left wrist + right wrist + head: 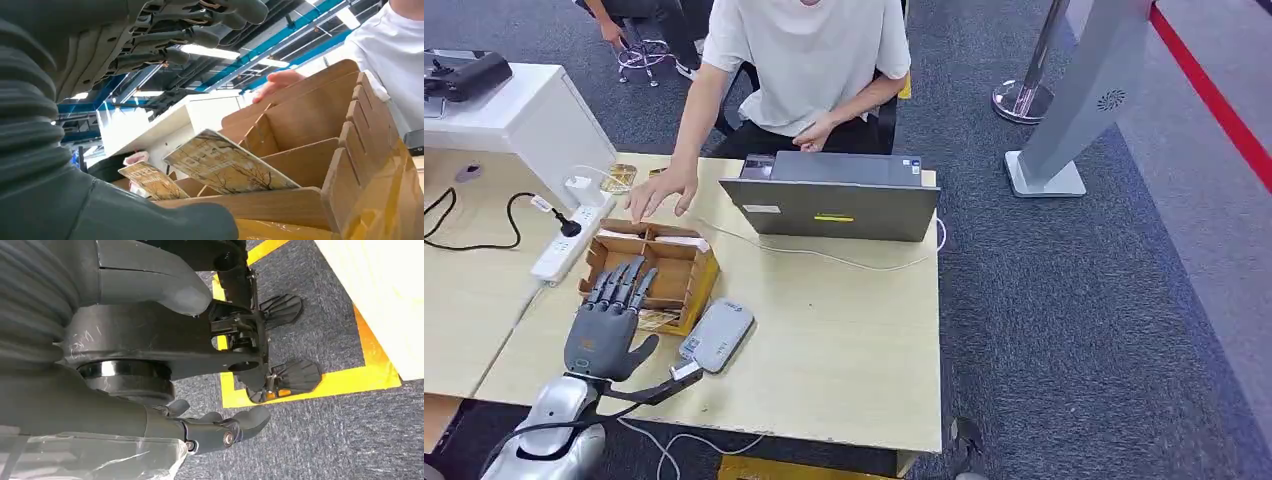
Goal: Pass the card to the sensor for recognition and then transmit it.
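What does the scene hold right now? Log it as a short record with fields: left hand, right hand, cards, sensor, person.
left robot hand: open, fingers spread above the cardboard box, holding nothing
right robot hand: hangs by the robot's side over dark carpet, fingers extended, holding nothing
cards: two patterned cards stand tilted in the box's slots
sensor: grey card reader lies on the table beside the box
person: seated behind the laptop, one hand reaching toward the box's far edge

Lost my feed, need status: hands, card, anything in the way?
Left hand open, fingers spread over cardboard organizer. Right hand hanging at side, holding nothing. Cards standing in organizer slots, ungrasped. Person's hand at organizer's far edge.
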### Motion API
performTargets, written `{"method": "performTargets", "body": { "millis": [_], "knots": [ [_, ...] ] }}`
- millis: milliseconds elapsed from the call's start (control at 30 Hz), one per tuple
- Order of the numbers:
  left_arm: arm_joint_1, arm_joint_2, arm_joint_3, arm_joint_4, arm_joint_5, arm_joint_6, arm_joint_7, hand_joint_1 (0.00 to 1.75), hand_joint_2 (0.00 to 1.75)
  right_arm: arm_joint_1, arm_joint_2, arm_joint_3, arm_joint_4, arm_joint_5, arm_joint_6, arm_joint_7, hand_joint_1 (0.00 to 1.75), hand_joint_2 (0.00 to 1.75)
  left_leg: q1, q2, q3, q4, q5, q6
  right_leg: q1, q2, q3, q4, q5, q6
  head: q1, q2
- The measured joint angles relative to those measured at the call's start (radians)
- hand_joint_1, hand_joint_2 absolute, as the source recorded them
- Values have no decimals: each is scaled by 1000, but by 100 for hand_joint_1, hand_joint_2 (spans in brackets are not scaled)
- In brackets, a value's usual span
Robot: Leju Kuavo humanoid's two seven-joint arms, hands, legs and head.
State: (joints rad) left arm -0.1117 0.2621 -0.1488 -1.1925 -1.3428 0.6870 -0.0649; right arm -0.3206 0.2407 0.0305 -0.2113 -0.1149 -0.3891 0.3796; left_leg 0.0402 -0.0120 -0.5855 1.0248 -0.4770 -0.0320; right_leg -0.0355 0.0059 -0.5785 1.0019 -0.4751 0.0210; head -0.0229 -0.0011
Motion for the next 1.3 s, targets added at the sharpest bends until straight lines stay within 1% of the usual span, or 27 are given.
{"method": "performTargets", "body": {
  "millis": [33,67,100,200,267,533,767,867,1100,1167,1233,1300],
  "knots": [
    [0,0,0,0,1,0,0,0,175,0,0,0,0,0,0,0,0,175,0,0,0,0,0,0,0,0,0,0,0,0,0,0],
    [0,0,0,0,3,0,3,175,175,0,1,0,0,0,0,0,0,175,0,0,0,0,0,0,0,0,0,0,0,0,0,0],
    [0,0,0,0,6,-2,3,175,175,0,1,0,0,0,0,0,0,175,0,0,0,0,0,0,0,0,0,0,0,0,0,0],
    [0,0,0,0,42,-45,0,175,175,0,2,0,0,0,2,-3,0,175,0,0,0,0,0,0,0,0,0,0,0,0,0,0],
    [0,0,0,0,54,-59,-4,175,175,0,2,0,0,-1,2,-3,0,175,0,0,0,0,0,0,0,0,0,0,0,0,0,0],
    [-1,0,0,0,84,-89,-6,175,175,0,2,0,0,-2,3,-7,0,175,0,0,0,0,0,0,0,0,0,0,0,0,0,0],
    [-11,0,0,0,93,-92,-7,175,175,0,2,0,0,-3,2,-10,0,175,0,0,0,0,0,0,0,0,0,0,0,0,0,0],
    [-12,-1,0,0,82,-68,-7,175,175,0,2,0,0,-3,2,-13,0,175,0,0,0,0,0,0,0,0,0,0,0,0,0,0],
    [-12,-9,0,0,76,-57,-6,175,175,0,2,0,0,-3,2,-13,0,175,0,0,0,0,0,0,0,0,0,0,0,0,0,0],
    [-10,-10,0,0,62,-36,-7,175,175,0,2,0,0,-3,1,-13,0,175,0,0,0,0,0,0,0,0,0,0,0,0,0,0],
    [7,-10,0,-24,52,-8,-27,175,175,0,2,0,0,-4,0,-14,0,175,0,0,0,0,0,0,0,0,0,0,0,0,0,0],
    [37,-20,0,-84,40,2,-71,175,175,2,2,0,0,-8,-2,-16,0,175,0,0,0,0,0,0,0,0,0,0,0,0,0,0]
  ]
}}
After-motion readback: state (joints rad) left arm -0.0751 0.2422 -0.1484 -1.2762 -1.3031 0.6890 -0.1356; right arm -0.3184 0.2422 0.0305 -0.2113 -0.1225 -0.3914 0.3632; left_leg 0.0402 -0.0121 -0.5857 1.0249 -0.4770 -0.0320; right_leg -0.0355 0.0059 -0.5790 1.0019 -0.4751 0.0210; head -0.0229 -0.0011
